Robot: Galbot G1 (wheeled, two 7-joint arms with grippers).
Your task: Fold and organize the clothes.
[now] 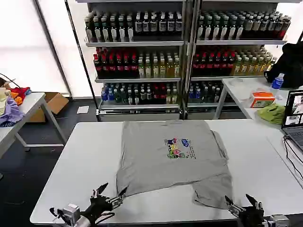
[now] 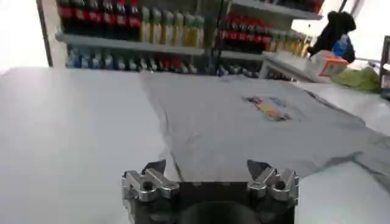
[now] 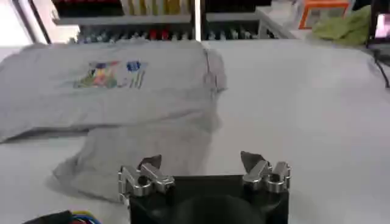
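Black and steel, 2 claws hang at the near edge of the white bench [image 1: 71, 179], both spread wide and holding nothing: the left claw [image 1: 110, 195] just beside the near-left corner of the cloth, the right claw [image 1: 242, 204] just past the near-right corner. Between and beyond them lies 1 light grey T-shirt [image 1: 161, 156], flat and print side up, its long axis running left to right across the bench, collar at the right end. Its near-right part is a spread-out sleeve [image 1: 213, 191], which sits directly ahead of the right claw in the right wrist view, so that arm looks the nearer for folding it; the left near edge lies smoother. I judge folding not yet begun. Farther up the chest sits 1 small multicoloured print [image 1: 179, 148]. Behind the bench stand 2 shelving bays [image 1: 184, 56] of bottles.
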